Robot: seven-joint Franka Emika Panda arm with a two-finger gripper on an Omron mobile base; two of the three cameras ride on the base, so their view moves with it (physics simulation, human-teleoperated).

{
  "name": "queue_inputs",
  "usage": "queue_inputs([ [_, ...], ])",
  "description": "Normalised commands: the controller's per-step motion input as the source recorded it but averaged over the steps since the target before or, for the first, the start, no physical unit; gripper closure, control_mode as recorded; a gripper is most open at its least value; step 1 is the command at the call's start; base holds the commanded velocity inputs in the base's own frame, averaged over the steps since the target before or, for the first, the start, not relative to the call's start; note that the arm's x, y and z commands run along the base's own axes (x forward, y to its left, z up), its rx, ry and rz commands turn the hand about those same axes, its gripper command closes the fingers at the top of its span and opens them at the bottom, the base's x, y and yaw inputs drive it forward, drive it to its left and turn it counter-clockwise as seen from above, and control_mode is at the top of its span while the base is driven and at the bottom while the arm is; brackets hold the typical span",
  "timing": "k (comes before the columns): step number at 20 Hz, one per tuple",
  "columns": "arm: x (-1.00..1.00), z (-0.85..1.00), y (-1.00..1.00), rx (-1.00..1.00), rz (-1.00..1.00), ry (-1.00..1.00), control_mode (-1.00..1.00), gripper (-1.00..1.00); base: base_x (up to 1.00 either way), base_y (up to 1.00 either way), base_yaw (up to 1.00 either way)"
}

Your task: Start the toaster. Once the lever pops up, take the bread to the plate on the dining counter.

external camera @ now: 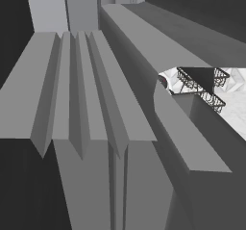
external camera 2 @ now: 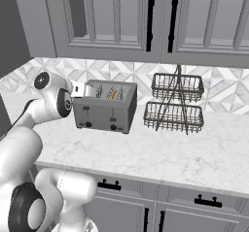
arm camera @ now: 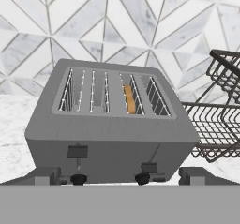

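The starting step is judged to be in hand. On the marble counter (external camera 2: 160,153), toward its back edge, the toaster (arm camera: 110,124) is faced, with the bread (arm camera: 129,99) seated in a right-hand slot. The right lever (arm camera: 149,168), lower than the left lever (arm camera: 77,151), is already pressed down, and is probably to be waited on next until it pops up. The gripper (arm camera: 121,175) is spread wide, with nothing held or touched. Right of the toaster stands a wire rack (external camera 2: 176,105).
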Motion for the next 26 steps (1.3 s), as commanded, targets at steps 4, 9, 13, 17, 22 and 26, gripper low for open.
queue_inputs([
  [4,0.00,0.00,0.00,0.00,0.00,0.00,-1.00,-1.00,0.00,0.00,0.00],
  [9,0.00,0.00,0.00,0.00,0.00,0.00,-1.00,-1.00,0.00,0.00,0.00],
  [13,0.00,0.00,0.00,0.00,0.00,0.00,-1.00,-1.00,0.00,0.00,0.00],
  [17,0.00,0.00,0.00,0.00,0.00,0.00,-1.00,-1.00,0.00,0.00,0.00],
  [22,0.00,0.00,0.00,0.00,0.00,0.00,-1.00,-1.00,0.00,0.00,0.00],
  [26,0.00,0.00,0.00,0.00,0.00,0.00,-1.00,-1.00,0.00,0.00,0.00],
])
